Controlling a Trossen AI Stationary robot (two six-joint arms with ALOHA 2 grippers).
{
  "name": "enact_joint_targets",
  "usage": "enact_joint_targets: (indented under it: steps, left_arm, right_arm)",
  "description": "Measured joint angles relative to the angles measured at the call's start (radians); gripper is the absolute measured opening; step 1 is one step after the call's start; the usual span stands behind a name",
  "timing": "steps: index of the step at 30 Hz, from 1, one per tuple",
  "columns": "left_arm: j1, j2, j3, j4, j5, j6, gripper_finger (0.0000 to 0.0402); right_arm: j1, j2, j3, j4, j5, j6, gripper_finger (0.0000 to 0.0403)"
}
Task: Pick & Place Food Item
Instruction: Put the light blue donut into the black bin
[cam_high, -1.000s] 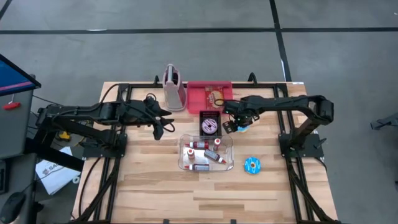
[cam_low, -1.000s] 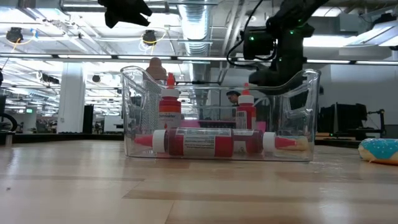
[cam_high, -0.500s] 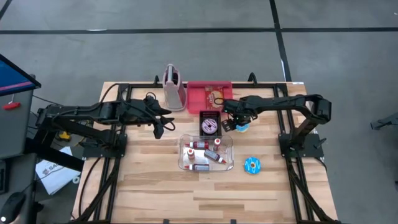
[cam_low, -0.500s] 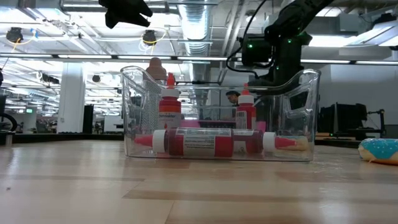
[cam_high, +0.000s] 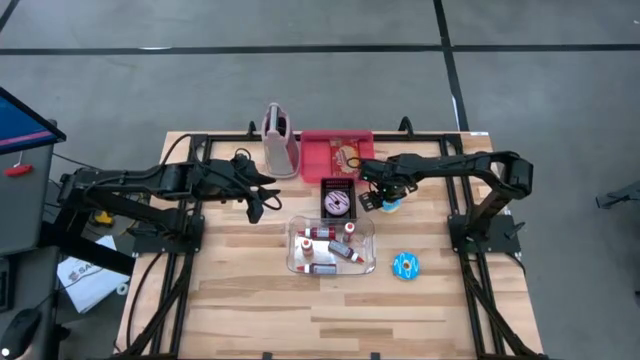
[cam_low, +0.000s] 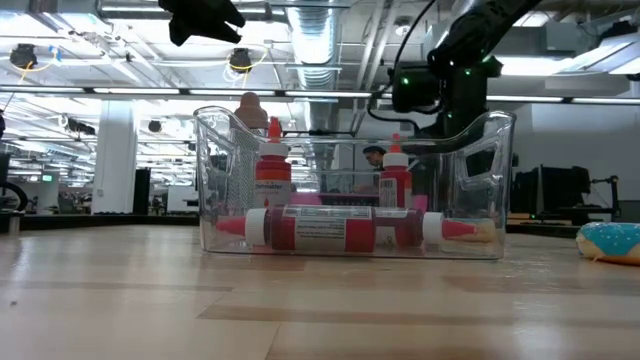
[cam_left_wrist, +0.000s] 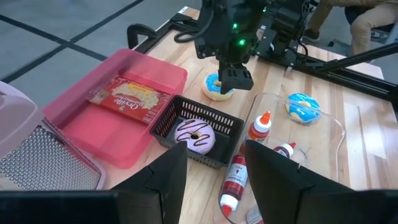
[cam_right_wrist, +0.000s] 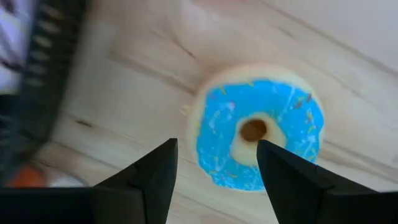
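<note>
Blue-iced doughnut (cam_right_wrist: 258, 134) lies on the table just beside the black basket (cam_left_wrist: 196, 118), under the right gripper (cam_left_wrist: 237, 79), fingers apart and empty. Grasp and placing remain. 1 purple doughnut (cam_left_wrist: 195, 135) already sits inside.

I count two blue-iced donuts (cam_left_wrist: 217, 86) (cam_high: 406, 265), one purple-iced donut (cam_left_wrist: 195, 134), five red sauce bottles (cam_high: 316, 233), and my two grippers (cam_high: 382, 198) (cam_high: 256, 209).
</note>
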Motion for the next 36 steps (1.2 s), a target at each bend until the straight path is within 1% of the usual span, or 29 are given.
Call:
enact_joint_targets:
  steps: [5,14,36]
  left_arm:
    - [0.000,0.000,0.000,0.000,0.001,0.002,0.0157]
    - [0.000,0.000,0.000,0.000,0.001,0.000,0.0157]
    - [0.000,0.000,0.000,0.000,-0.003,-0.001,0.0157]
  right_arm:
    - [0.002,0.000,-0.038,0.003,-0.005,0.002,0.0212]
    - [0.003,0.000,-0.037,0.059,-0.005,0.006,0.0212]
    - [-0.013,0.000,-0.037,0.091,-0.014,-0.023,0.0212]
